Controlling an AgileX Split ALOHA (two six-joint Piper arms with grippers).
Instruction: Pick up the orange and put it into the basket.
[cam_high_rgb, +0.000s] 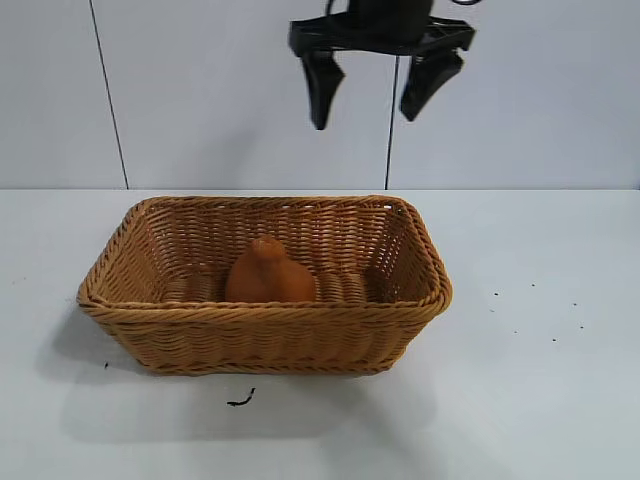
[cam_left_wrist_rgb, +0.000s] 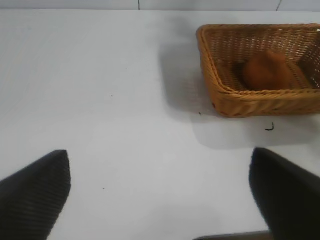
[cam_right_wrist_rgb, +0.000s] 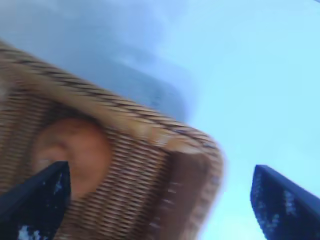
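Inside the large rectangular tan woven wicker basket (cam_high_rgb: 150, 322), near the middle of its floor and a little toward the front wall, sat the dull-orange, rough-skinned orange (cam_high_rgb: 268, 274) with its knobby top pointing up, resting free with nothing touching it. The right gripper (cam_high_rgb: 373, 92) hung high above the basket's back rim, its two black fingers spread wide and empty, which suggested a release over the open basket so the fruit could settle within the sloping walls. The left gripper (cam_left_wrist_rgb: 160, 192) sat off to the side over the bare white tabletop (cam_high_rgb: 540, 380), well apart from the basket, its fingers likewise spread and holding nothing, apparently parked clear of the working arm. The task looked essentially complete.
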